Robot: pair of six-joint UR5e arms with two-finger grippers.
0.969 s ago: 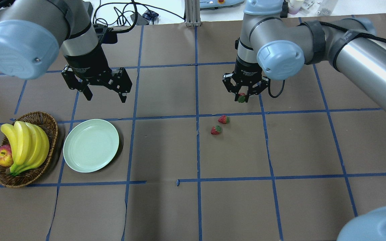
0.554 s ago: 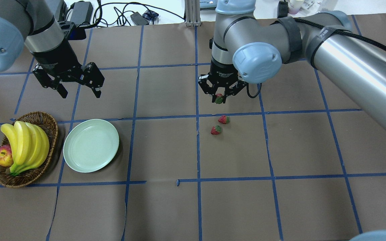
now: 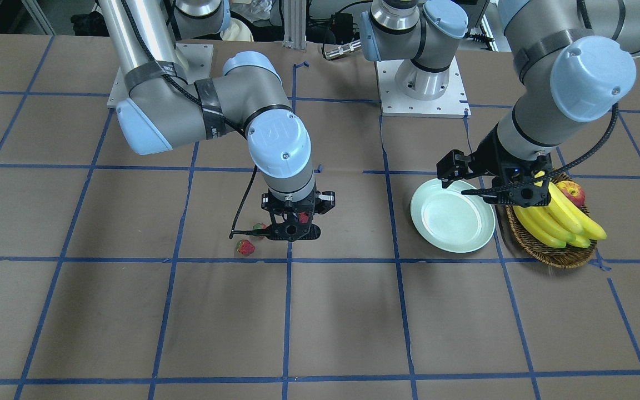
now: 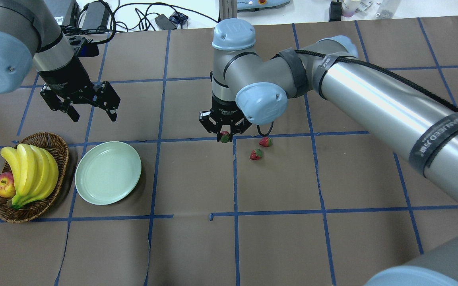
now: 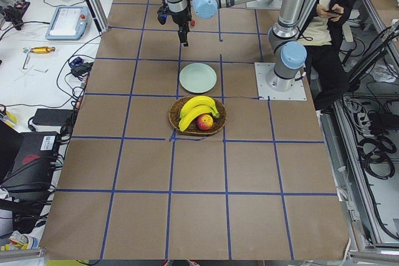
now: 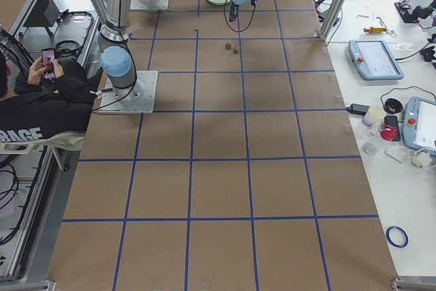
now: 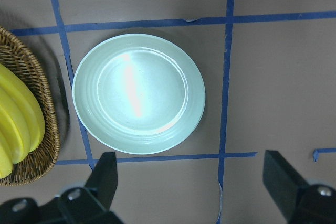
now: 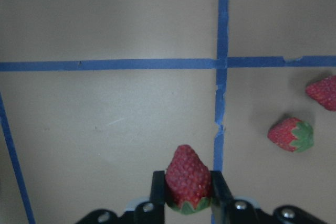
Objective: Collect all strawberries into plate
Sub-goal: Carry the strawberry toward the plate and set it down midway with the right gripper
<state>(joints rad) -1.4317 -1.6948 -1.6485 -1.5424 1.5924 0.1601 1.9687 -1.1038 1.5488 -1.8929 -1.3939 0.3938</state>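
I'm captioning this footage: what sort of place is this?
Probably a robotics lab: a paper-covered table gridded with blue tape, teach pendants on a side bench, and cables trailing behind.

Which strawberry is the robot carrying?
Follow the long silver right arm down to its black right gripper. Pinched in it is a small red strawberry with a green cap. The two other strawberries lie on the brown table paper; this one is held up off it.
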